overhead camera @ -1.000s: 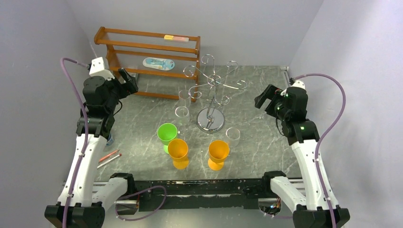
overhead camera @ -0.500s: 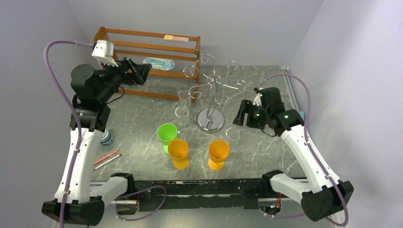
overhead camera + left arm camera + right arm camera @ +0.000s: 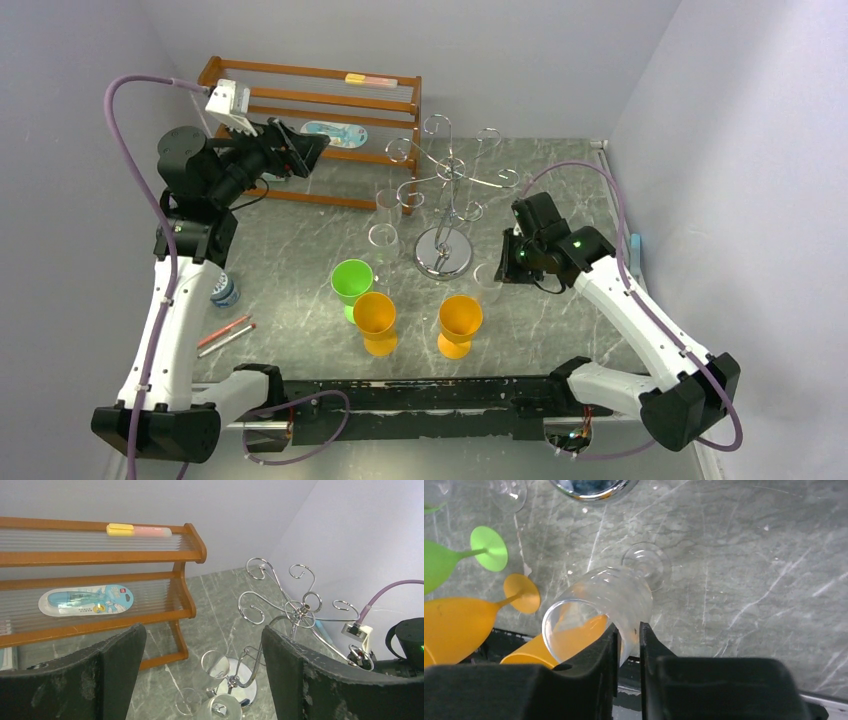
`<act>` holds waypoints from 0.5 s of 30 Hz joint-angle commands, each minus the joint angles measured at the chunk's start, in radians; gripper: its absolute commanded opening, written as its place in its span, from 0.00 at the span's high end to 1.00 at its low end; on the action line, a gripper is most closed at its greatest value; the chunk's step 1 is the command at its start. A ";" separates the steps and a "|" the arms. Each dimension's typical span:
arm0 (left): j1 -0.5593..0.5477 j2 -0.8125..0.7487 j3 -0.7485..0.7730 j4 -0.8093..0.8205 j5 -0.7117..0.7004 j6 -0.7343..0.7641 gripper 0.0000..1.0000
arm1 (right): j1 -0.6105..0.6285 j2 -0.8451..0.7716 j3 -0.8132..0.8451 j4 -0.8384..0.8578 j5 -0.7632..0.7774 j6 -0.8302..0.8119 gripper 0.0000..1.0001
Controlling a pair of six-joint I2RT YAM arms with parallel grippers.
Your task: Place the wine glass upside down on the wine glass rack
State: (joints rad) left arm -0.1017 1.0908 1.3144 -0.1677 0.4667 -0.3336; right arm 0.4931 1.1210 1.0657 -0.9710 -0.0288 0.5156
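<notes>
Altogether 3 wine glasses (image 3: pixel 383 238), 2 orange cups (image 3: pixel 374 312), 1 green cup (image 3: pixel 351 277).

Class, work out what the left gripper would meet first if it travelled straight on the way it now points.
The left gripper would probably meet the upper arms of the wine glass rack, narrowly passing the wooden shelf's end post; depth is unclear.

Left arm raised, left gripper (image 3: pixel 202 630) level with jaws spread wide; right arm reaches low, right gripper (image 3: pixel 628 631) angled downward, jaws pinching the wall of the wine glass (image 3: pixel 594 605).
</notes>
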 commanded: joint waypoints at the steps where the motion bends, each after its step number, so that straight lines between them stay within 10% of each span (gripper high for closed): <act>1: -0.008 0.009 0.030 0.019 0.038 -0.035 0.11 | 0.012 0.004 -0.004 -0.066 0.063 0.004 0.91; 15: -0.173 0.146 0.215 0.005 0.038 -0.220 0.07 | 0.007 -0.070 0.130 -0.063 0.543 0.105 1.00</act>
State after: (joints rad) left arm -0.1871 1.1912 1.4548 -0.1677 0.5003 -0.4767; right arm 0.5026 1.0927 1.1484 -1.0660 0.2710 0.5522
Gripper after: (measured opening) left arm 0.927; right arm 0.032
